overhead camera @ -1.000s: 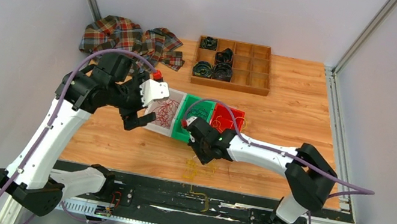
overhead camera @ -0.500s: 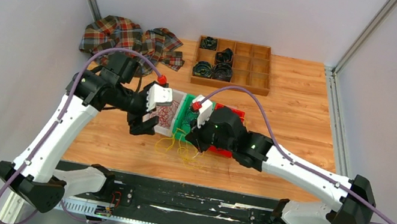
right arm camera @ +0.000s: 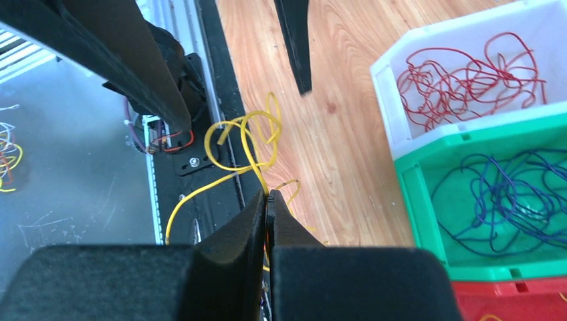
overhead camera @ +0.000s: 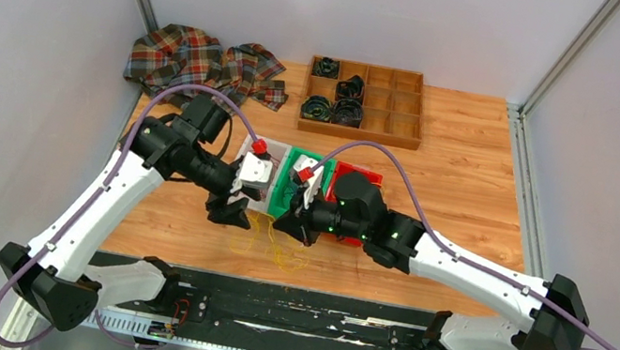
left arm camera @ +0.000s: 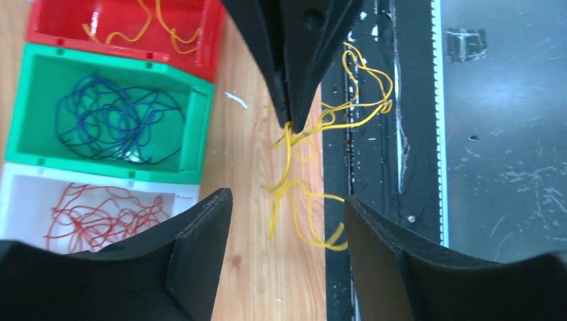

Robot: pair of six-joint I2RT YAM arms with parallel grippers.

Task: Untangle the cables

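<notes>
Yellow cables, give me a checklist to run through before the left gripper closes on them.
1. Right gripper shut on the yellow cables: ok.
2. Left gripper open, a finger on each side of the hanging strands: ok.
3. Bundle outside the green bin: ok.
4. Loops separated: not ok, they cross one another.
5. Strands free of the black rail: cannot tell.

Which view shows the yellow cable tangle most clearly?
The left wrist view: the yellow tangle is close and nearly whole, pinched by the right gripper. The right wrist view hides part behind its fingers; the top view shows it small.
</notes>
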